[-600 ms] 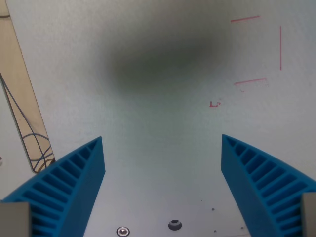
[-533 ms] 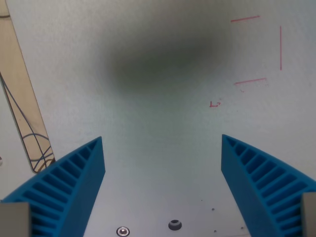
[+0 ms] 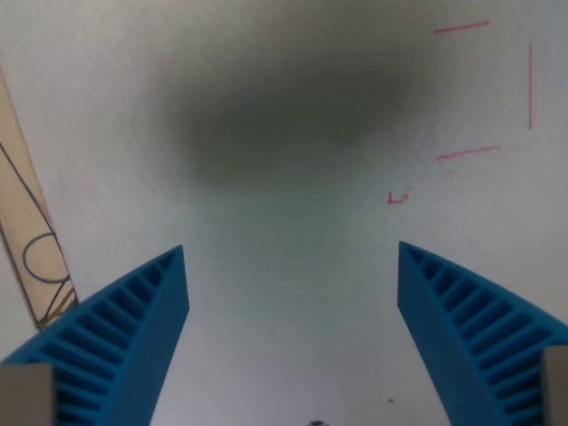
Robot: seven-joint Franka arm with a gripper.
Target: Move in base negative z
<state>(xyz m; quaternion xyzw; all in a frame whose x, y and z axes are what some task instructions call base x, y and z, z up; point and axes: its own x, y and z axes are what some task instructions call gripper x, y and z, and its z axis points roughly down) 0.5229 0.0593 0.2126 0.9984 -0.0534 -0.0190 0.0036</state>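
Now we see white table point(image 3: 293, 293) filling wrist view, dark shadow point(image 3: 284, 115) cast on it. Our gripper point(image 3: 291, 337) spread wide, blue fingers point(image 3: 133, 328) holding nothing, since task is pure descent toward table. Tan strip point(image 3: 27, 240) at view's left; red marks point(image 3: 484, 89) upper right.

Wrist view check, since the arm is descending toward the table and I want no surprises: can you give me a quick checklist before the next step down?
1. Gripper open, holding nothing: ok.
2. Table bare between the blue fingers: ok.
3. Wooden strip at the wrist view's left, outside the fingers: ok.
4. Red marks at upper right, flat lines only: ok.
5. Remaining height above the table: cannot tell.
6. Dark shadow ahead hides no object: cannot tell.
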